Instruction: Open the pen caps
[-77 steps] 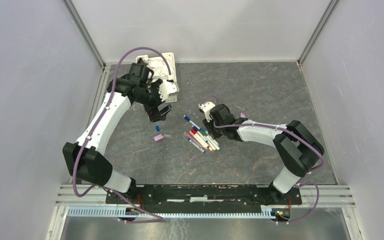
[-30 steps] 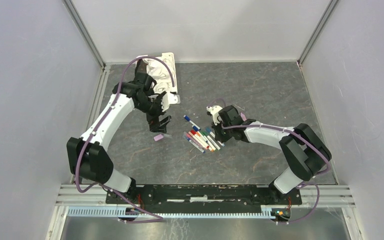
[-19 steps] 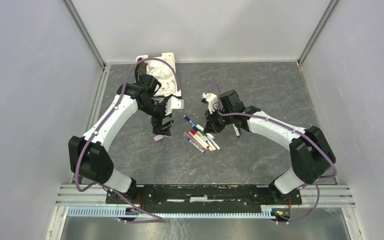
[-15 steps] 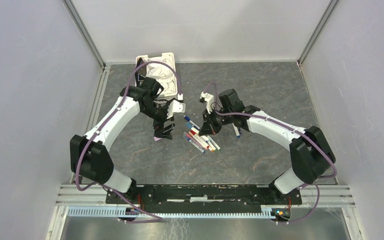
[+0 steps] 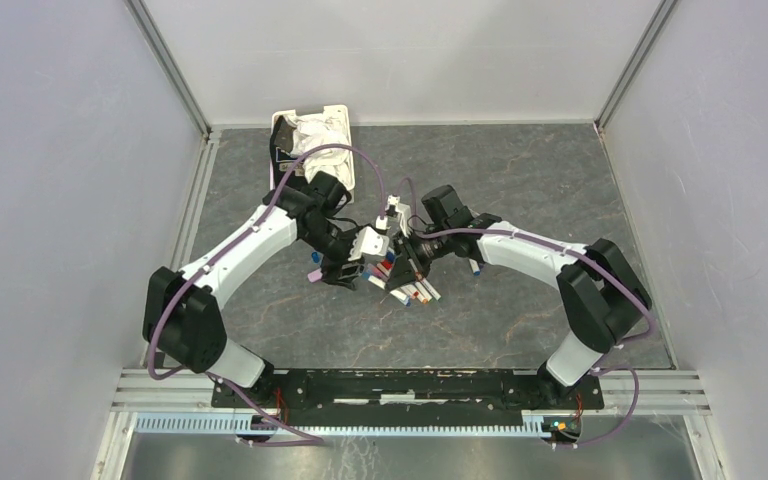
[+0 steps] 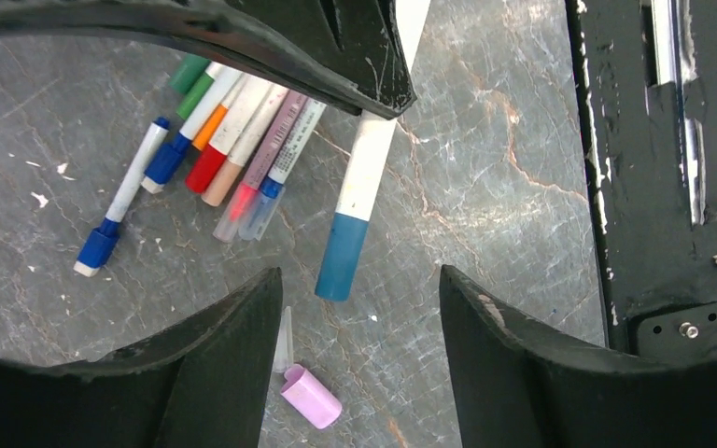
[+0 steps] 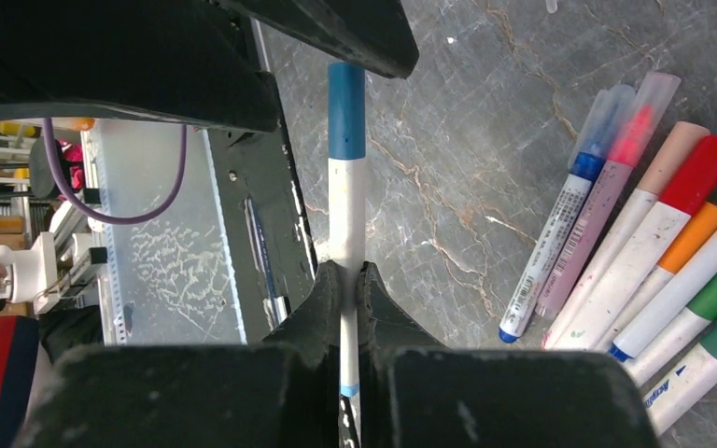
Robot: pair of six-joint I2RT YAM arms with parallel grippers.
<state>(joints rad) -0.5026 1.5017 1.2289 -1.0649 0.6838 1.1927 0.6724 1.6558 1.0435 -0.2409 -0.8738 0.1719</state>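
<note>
While the right gripper is clamped on a white pen barrel, that pen's blue cap pokes between the left gripper's parted jaws, touching neither. A loose pink cap lies on the table nearby, with the pen pile beside.

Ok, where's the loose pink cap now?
Pink cap lies on the table, seen between the left gripper's fingers in its wrist view, just below the held pen's blue cap.
</note>
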